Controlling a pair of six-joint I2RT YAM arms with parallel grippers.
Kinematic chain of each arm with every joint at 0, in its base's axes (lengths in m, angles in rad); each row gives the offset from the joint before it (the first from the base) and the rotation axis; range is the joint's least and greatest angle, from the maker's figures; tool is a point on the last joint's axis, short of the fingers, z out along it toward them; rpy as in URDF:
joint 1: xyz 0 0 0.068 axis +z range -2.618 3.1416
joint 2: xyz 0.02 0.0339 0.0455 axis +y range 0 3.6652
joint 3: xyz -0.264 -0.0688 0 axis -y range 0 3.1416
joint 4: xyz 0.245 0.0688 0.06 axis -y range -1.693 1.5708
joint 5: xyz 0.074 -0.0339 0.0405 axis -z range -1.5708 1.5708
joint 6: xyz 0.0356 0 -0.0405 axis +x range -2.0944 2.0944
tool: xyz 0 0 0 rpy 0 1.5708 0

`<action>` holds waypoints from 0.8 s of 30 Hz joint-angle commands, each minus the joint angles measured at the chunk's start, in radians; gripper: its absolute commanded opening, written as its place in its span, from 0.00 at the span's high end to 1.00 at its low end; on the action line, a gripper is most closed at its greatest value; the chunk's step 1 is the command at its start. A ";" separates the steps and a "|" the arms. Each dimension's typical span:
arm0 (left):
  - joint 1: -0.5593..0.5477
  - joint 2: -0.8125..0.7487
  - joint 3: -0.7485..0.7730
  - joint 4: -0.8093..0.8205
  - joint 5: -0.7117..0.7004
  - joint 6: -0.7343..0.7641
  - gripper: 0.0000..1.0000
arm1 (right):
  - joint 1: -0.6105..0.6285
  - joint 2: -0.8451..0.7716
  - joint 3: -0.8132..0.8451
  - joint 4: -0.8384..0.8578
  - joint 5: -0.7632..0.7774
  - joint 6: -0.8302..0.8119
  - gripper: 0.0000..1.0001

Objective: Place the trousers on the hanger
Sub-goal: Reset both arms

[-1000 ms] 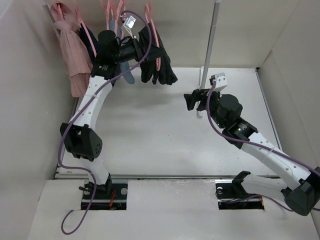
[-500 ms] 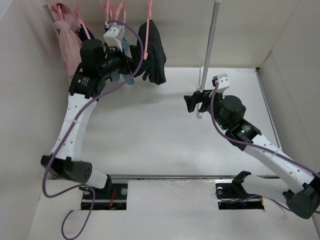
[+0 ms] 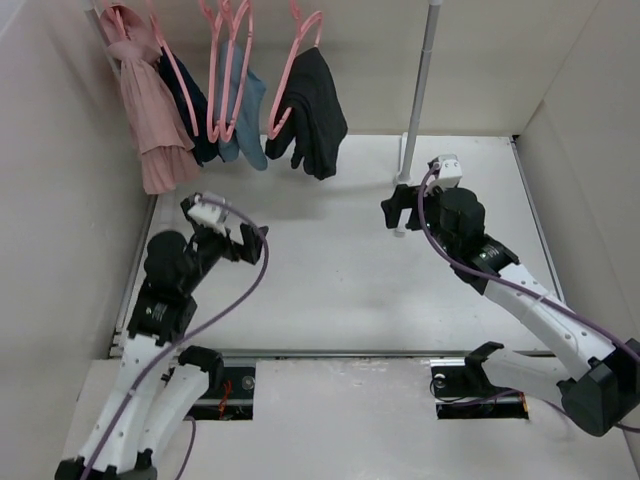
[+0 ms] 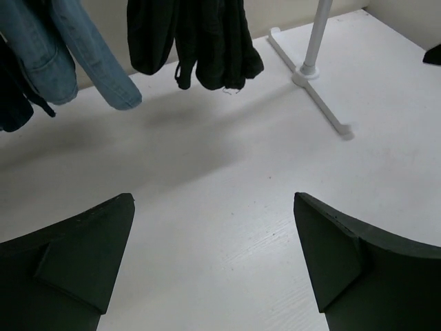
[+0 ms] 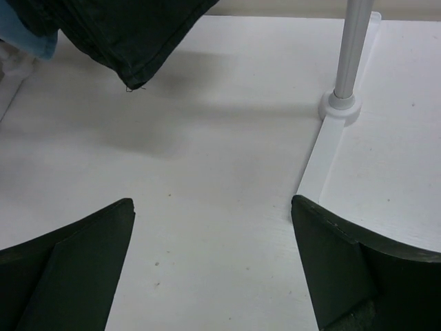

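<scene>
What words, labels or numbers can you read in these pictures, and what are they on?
None: no text can be read in any view. The trousers, the hanger, the pole and the table show no writing, label or number.

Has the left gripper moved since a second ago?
Yes. The left gripper has drawn back from the trousers toward the near edge, now level with the foot of the rack post.
</scene>
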 commanded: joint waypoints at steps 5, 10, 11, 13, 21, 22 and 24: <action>-0.003 -0.172 -0.344 0.324 -0.025 0.050 0.00 | -0.072 -0.057 -0.093 0.026 0.064 0.058 0.00; 0.012 -0.075 -0.433 0.393 -0.116 0.060 0.00 | -0.136 -0.129 -0.186 0.046 0.116 0.107 0.00; 0.030 -0.075 -0.468 0.422 -0.096 0.060 0.00 | -0.150 -0.141 -0.208 0.046 0.125 0.116 0.00; 0.044 -0.106 -0.504 0.436 -0.082 0.072 0.00 | -0.150 -0.180 -0.217 0.046 0.162 0.154 0.00; 0.072 -0.106 -0.524 0.447 -0.073 0.081 0.00 | -0.159 -0.198 -0.217 0.037 0.225 0.195 0.00; 0.072 -0.106 -0.524 0.447 -0.059 0.081 0.00 | -0.159 -0.198 -0.217 0.037 0.225 0.195 0.00; 0.072 -0.106 -0.524 0.447 -0.039 0.072 0.00 | -0.159 -0.198 -0.206 0.028 0.225 0.204 0.00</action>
